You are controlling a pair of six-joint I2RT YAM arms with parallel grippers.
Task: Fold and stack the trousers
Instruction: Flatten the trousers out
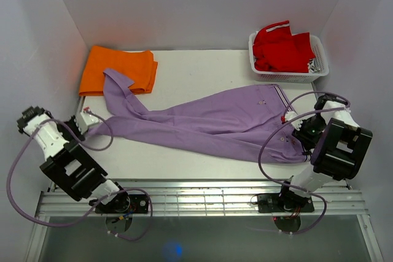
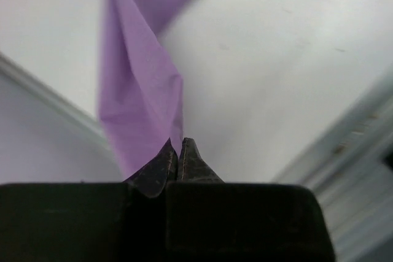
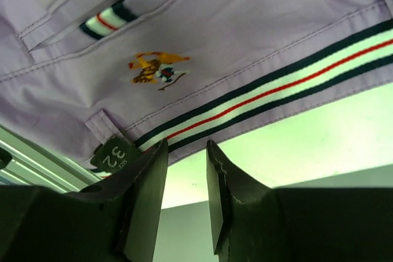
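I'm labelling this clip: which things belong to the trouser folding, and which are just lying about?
Job: trousers; left gripper pinching a leg; right gripper at the waistband.
Lying about: orange garment; red garment; basket.

We see the lilac trousers (image 1: 209,124) spread slantwise across the white table (image 1: 202,69), with the waistband at the right of the frame and the legs running left. One leg bends toward the upper left and lies over the edge of a folded orange garment (image 1: 116,69). The left gripper (image 1: 87,118) meets the other leg's end at the left, and the right gripper (image 1: 295,126) is at the waistband on the right. In the upper right, a white basket (image 1: 320,59) holds a red garment (image 1: 279,47).
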